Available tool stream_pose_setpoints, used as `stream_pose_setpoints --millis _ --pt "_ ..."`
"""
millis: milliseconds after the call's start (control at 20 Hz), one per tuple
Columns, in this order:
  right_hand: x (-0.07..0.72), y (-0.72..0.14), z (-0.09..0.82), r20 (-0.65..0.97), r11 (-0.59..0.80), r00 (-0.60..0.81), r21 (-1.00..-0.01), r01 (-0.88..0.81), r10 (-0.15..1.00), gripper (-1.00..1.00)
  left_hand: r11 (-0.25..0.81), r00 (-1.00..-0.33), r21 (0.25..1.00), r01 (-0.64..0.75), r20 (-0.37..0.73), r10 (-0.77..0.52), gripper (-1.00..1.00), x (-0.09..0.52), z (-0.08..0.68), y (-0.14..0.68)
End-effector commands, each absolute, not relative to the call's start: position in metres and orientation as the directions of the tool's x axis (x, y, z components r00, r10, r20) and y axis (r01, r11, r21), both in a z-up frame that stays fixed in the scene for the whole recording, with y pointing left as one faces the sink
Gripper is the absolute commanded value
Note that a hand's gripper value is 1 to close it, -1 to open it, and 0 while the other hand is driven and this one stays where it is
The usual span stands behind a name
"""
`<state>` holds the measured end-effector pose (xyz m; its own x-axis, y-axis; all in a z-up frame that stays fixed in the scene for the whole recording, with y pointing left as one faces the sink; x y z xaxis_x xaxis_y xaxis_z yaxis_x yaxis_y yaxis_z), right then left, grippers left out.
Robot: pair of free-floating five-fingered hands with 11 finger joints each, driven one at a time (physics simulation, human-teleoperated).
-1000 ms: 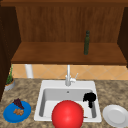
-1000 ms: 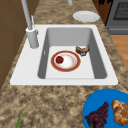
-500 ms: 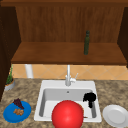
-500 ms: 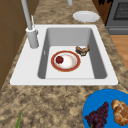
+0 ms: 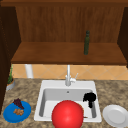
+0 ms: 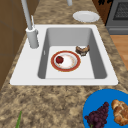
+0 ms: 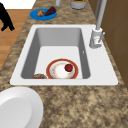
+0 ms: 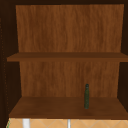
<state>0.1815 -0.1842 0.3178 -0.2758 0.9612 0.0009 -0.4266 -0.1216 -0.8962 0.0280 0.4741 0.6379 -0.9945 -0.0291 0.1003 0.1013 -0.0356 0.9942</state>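
Centre frame, front view: white sink (image 5: 41, 100); red-rimmed plate (image 6: 65, 61) on its floor carrying a small red fruit (image 6: 59, 59), brown pastry (image 6: 82, 49) just beside (these seen only in the side views); right hand (image 5: 89, 98) at the basin's right, grip cannot be told.

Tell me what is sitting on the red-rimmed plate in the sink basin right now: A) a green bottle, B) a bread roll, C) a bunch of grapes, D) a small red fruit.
D: in the left side view a small red fruit lies on the red-rimmed plate in the sink; the right side view shows the same.
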Motion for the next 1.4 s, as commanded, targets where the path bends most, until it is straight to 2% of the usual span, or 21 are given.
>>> stream_pose_setpoints --millis 0,450,1350 --pt "0.182 -0.184 0.318 0.001 -0.122 -0.276 -0.896 -0.427 0.961 0.0 -0.038 -0.993 0.992 0.12 0.119 -0.029 -1.0 0.02 0.656 0.451" --pt "0.182 -0.184 0.318 0.001 -0.122 -0.276 -0.896 -0.427 0.961 0.0 -0.05 -0.971 0.992 0.112 0.099 -0.216 -1.0 0.013 0.678 0.399" --pt "0.182 -0.184 0.318 0.001 -0.122 -0.276 -0.896 -0.427 0.961 0.0 -0.051 -0.893 0.995 0.087 0.056 -0.446 -1.0 0.015 0.688 0.296"
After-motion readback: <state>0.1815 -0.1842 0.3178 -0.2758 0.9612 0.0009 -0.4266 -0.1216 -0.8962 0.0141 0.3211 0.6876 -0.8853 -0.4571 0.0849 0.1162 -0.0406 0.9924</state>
